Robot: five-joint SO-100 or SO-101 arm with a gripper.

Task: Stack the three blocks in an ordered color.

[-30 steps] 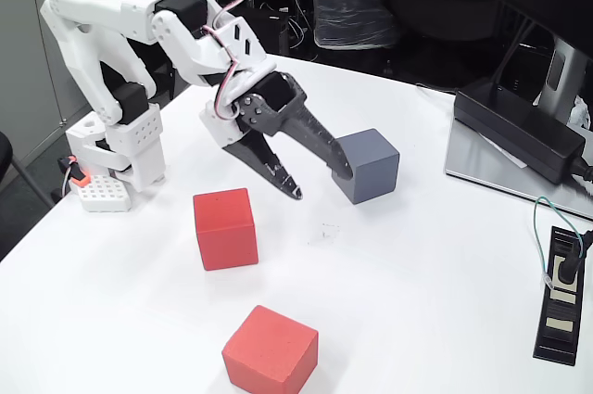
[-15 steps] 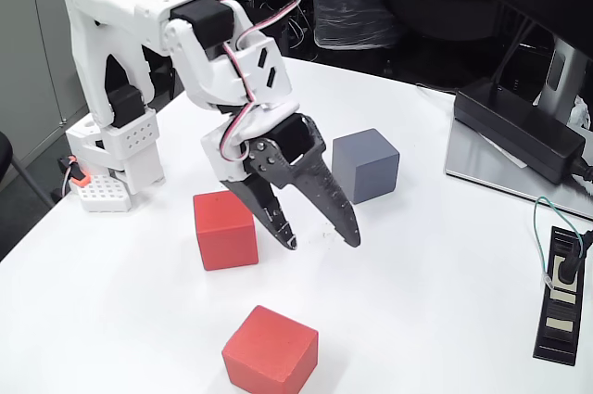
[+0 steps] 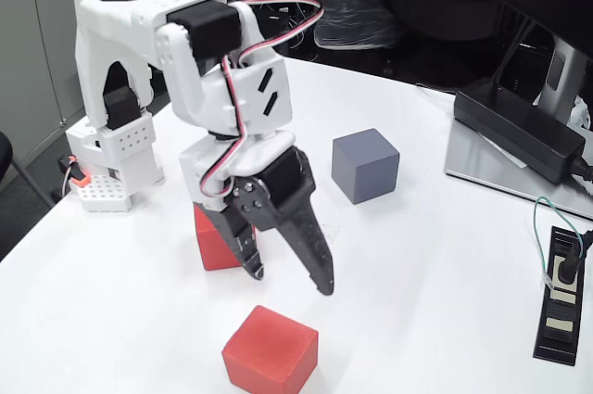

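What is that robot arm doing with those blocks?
The white robot arm is reaching down over the white table with its end effector open and holding nothing. It hangs just above the nearer red block. A second red block sits partly hidden behind the arm, and a grey block sits farther back. All three sit apart on the table, so nothing is stacked yet.

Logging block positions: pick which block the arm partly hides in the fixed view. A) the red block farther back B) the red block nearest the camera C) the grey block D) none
A: the farther red block sits behind the open tool, partly covered by it.
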